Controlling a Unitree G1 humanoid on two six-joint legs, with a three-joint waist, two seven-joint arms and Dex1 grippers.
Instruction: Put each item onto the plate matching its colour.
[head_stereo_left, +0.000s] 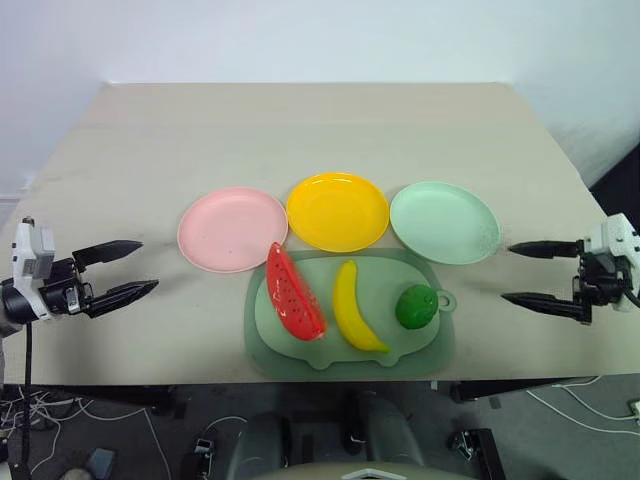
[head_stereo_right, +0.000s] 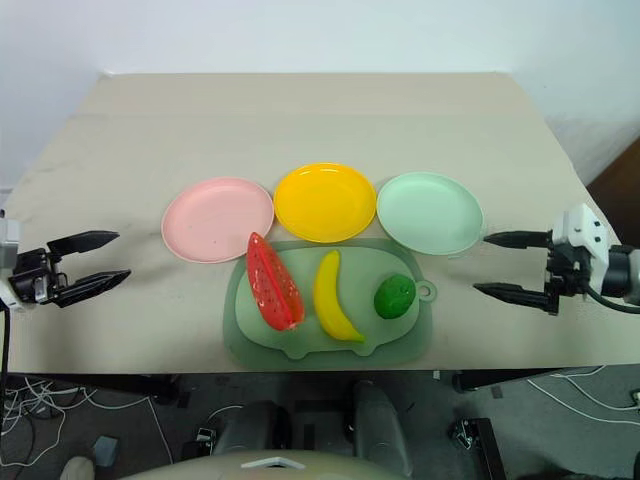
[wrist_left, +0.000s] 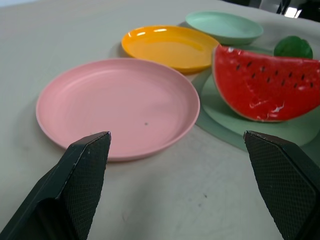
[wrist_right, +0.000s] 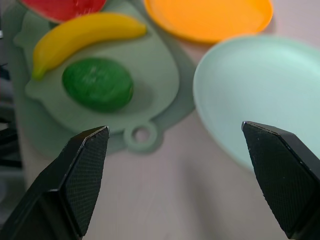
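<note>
All three fruits lie on the mat (head_stereo_left: 270, 340), unsorted: melon (head_stereo_left: 294, 294), banana (head_stereo_left: 353, 309), green fruit (head_stereo_left: 416, 306); pink (head_stereo_left: 232, 228), yellow (head_stereo_left: 337, 211) and mint plates (head_stereo_left: 444, 222) wait just behind it; left gripper (head_stereo_left: 122, 271) and right gripper (head_stereo_left: 534, 273) flank it, fingers apart, empty, seemingly ready to pick.

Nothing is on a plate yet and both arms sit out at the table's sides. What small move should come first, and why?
Probably bring the open right gripper in toward the green fruit, its nearest item. All three fruits lie on the mat, the mint plate just behind is bare, and the left gripper is likewise open and holding nothing.
</note>
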